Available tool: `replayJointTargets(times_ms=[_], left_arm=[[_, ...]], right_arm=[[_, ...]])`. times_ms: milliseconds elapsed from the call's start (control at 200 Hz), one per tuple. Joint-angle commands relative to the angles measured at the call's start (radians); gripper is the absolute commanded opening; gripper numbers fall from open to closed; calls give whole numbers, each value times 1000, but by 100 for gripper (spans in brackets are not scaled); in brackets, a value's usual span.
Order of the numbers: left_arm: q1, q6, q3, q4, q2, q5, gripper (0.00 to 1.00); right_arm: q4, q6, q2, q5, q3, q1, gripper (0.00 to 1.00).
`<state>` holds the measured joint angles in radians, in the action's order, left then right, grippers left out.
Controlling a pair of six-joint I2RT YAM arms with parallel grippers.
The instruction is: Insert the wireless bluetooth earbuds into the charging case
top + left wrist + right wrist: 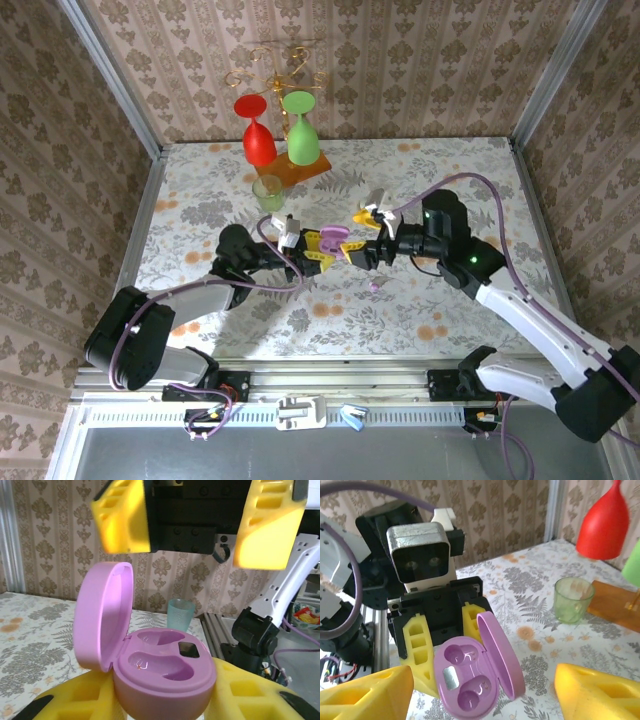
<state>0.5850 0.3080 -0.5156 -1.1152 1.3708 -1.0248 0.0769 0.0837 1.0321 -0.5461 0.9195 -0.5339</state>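
Two empty wells (159, 664) are offered by the charging case (165, 680) clamped in the left gripper (320, 252); the lilac earbud (374, 287) is seen on the table (450, 320), nearer the spread-jawed right gripper (358, 238).

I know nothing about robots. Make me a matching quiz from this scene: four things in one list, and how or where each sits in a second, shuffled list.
Things:
1. lilac oval plastic charging case
2. red stemmed wine glass
3. small translucent green cup
4. tiny lilac plastic earbud

States:
A. upside down, at the far side of the flowered table
B. lying loose on the tabletop
C. lid open, clamped in the left gripper
D. standing upright, mouth up

Pairs: 1-C, 2-A, 3-D, 4-B
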Motion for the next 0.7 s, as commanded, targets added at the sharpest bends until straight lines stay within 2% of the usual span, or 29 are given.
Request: replayJointTargets(times_ms=[0, 95, 210, 260, 375, 620, 695], left_arm=[[-11, -43, 18, -49, -28, 46, 29], [-12, -69, 29, -46, -41, 76, 29], [-13, -86, 33, -48, -53, 95, 29], [-14, -91, 34, -46, -55, 101, 29], [-16, -103, 28, -38, -58, 105, 29], [-16, -128, 20, 12, -78, 98, 29], [-16, -139, 22, 23, -82, 101, 29]], right_arm=[[-184, -129, -89, 154, -100, 38, 75], [-274, -220, -158, 251, -196, 97, 75], [-265, -308, -193, 389, -274, 138, 74], [-250, -371, -182, 474, -300, 147, 74], [-134, -517, -93, 587, -311, 158, 70], [102, -594, 161, 472, -247, 150, 61], [111, -633, 230, 417, -243, 147, 60]])
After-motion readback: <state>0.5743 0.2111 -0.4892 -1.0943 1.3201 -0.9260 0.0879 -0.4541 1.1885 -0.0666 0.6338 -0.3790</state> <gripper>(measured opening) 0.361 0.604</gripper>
